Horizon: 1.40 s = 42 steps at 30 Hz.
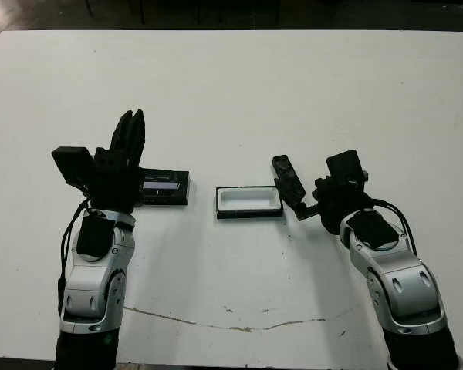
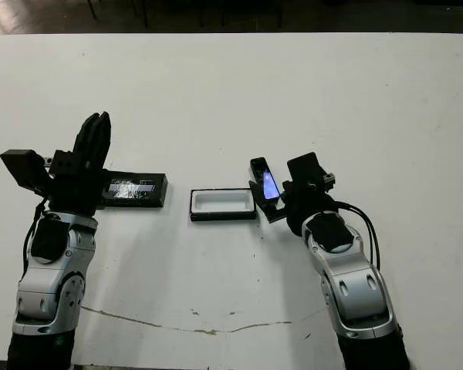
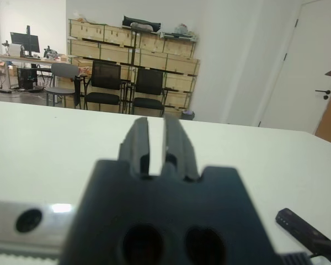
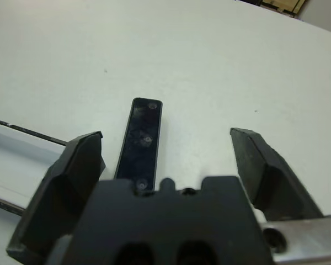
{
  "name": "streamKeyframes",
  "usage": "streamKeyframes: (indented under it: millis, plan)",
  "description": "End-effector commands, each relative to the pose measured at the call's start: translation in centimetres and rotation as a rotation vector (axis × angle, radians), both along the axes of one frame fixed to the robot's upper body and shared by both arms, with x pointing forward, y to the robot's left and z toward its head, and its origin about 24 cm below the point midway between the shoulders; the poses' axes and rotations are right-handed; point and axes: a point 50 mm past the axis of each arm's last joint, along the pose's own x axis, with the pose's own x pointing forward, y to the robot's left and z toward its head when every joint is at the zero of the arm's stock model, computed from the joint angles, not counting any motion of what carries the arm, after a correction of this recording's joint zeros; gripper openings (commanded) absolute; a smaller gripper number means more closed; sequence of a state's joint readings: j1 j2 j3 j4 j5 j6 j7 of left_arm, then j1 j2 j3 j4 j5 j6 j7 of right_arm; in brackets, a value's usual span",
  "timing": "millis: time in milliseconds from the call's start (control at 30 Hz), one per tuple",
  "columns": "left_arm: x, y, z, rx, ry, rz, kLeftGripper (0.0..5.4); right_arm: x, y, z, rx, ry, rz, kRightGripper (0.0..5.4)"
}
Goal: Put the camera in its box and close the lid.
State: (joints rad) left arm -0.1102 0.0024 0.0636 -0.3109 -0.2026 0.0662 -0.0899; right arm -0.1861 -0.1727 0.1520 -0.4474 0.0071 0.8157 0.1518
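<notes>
The robot's left arm rises from the near edge of the white table with its forearm upright, and the left gripper points away toward twelve o'clock, its two black fingers pressed nearly together with only a thin slit between them and nothing in their grasp. Just beside that wrist, at about three o'clock from it, the flat black rectangular lid with a glossy window strip lies on the tabletop, partly tucked behind the gripper's body. The right arm comes up from the near right corner and bends inward, so the right gripper points toward roughly ten o'clock; its fingers stand wide apart, clamped on nothing. The slim black bar-shaped camera with rounded ends sits between those spread fingers, tilted up with its small screen glowing bluish; whether either finger touches it I cannot tell. The small black rectangular box with white lining rests open in the middle of the table, between the two arms, its right end just beside the camera's lower end. The lid lies at nine o'clock from the box, a short gap of bare table between them. A thin crack line runs across the near edge of the table.
</notes>
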Motion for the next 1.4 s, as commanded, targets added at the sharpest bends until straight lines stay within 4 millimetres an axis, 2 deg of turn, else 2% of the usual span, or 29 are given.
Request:
streamKeyframes:
  millis: [33,167,300,333,400,567,600,767,900,967,1100,1167,1367,1400]
  plan:
    - [-0.2,0.6,-0.8,0.027,0.039,0.014,0.0,0.0,-0.5,-1.2,-0.013,0.066,-0.042,4.49]
    - [-0.2,0.6,-0.7,0.027,0.04,0.013,0.0,0.0,-0.6,-1.6,-0.014,0.079,-0.04,4.51]
    - [-0.2,0.6,-0.8,0.027,0.041,0.008,0.0,0.1,-0.6,-2.1,-0.016,0.095,-0.04,5.31]
    - [-0.3,0.6,-0.8,0.026,0.042,0.01,0.0,0.1,-0.6,-2.2,-0.013,0.098,-0.042,5.37]
    - [-0.3,0.6,-0.8,0.018,0.042,0.006,0.0,0.0,-0.5,-2.4,-0.019,0.101,-0.041,5.22]
    - [-0.2,0.6,-0.8,0.027,0.042,0.006,0.0,0.1,-0.4,-2.6,-0.028,0.106,-0.034,4.16]
    - [-0.2,0.6,-0.8,0.029,0.043,0.007,0.0,0.1,-0.4,-2.7,-0.031,0.107,-0.033,4.08]
    - [-0.3,0.6,-0.8,0.025,0.042,0.001,0.0,0.3,-0.4,-2.8,-0.034,0.108,-0.025,4.38]
    - [-0.3,0.6,-0.9,0.023,0.045,0.003,0.0,0.5,-0.4,-2.8,-0.038,0.107,-0.026,4.95]
    - [-0.3,0.6,-0.9,0.029,0.046,0.005,0.0,0.7,-0.4,-2.7,-0.016,0.106,-0.039,4.93]
    - [-0.3,0.5,-0.9,0.026,0.048,0.001,0.0,1.2,-0.6,-2.0,0.055,0.096,-0.063,4.16]
    - [-0.3,0.5,-1.0,0.024,0.048,-0.003,0.0,1.4,-0.6,-1.8,0.092,0.101,-0.077,4.14]
    - [-0.3,0.5,-1.0,0.03,0.05,-0.002,0.0,1.9,-0.8,-1.4,0.156,0.107,-0.097,4.76]
    - [-0.3,0.5,-1.0,0.03,0.051,-0.001,0.0,1.9,-0.9,-1.4,0.157,0.105,-0.099,4.73]
